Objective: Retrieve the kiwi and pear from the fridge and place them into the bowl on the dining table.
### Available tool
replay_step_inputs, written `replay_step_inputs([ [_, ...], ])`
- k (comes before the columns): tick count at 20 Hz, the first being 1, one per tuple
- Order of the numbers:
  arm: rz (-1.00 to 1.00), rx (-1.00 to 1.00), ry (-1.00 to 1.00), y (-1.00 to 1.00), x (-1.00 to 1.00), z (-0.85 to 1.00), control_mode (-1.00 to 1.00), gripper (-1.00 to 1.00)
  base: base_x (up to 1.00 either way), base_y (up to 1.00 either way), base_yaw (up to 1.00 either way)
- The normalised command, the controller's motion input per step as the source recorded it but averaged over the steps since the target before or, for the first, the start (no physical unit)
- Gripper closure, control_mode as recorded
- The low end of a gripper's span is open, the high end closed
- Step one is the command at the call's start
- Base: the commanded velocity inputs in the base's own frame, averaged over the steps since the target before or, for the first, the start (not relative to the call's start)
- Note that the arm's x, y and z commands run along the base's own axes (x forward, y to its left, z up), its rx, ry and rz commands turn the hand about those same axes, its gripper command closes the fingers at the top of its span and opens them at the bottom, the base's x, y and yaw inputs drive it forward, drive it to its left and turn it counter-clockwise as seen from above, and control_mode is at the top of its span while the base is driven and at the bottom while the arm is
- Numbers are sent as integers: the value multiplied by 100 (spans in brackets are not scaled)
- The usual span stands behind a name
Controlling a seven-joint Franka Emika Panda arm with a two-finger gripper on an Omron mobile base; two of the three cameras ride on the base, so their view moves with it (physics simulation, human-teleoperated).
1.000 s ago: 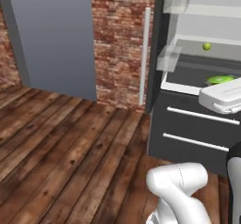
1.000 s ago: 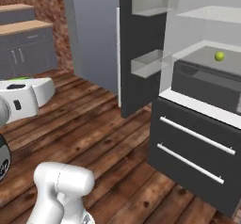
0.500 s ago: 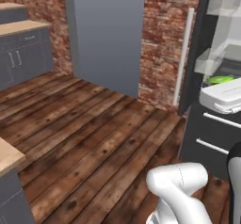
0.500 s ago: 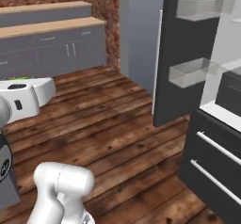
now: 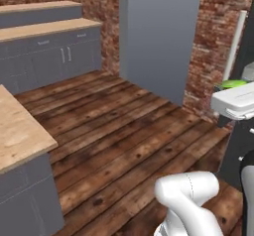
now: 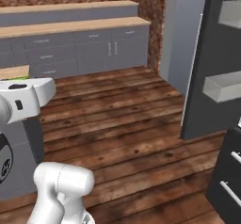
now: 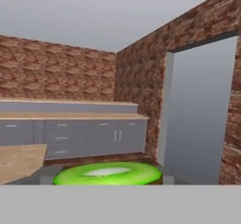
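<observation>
The kiwi, its bright green face edged in brown, sits clamped between the 2 fingers of the gripper, held in the air well off the dining table and above the level of its top. From the left base camera the same kiwi shows as a green sliver on top of the white hand, far across the plank floor from the table, whose light wood corner juts in over plain grey sides. From the right base camera the kiwi lies just beside the table's far edge as seen from there. The fridge stands on the opposite side of the floor from the table, its dark door swung open with 2 clear door bins, and grey drawers below. Beyond the table, a run of grey cabinets with a wood top lines the brick wall.
</observation>
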Motion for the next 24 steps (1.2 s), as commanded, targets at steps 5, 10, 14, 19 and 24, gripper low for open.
replay_step_inputs([
  [5,0,0,0,0,0,0,100,100,0,8,36],
  [10,0,0,0,0,0,0,100,100,0,37,30],
  [14,0,0,0,0,0,0,100,100,0,63,24],
  [19,0,0,0,0,0,0,100,100,-3,85,18],
  [24,0,0,0,0,0,0,100,100,0,100,12],
])
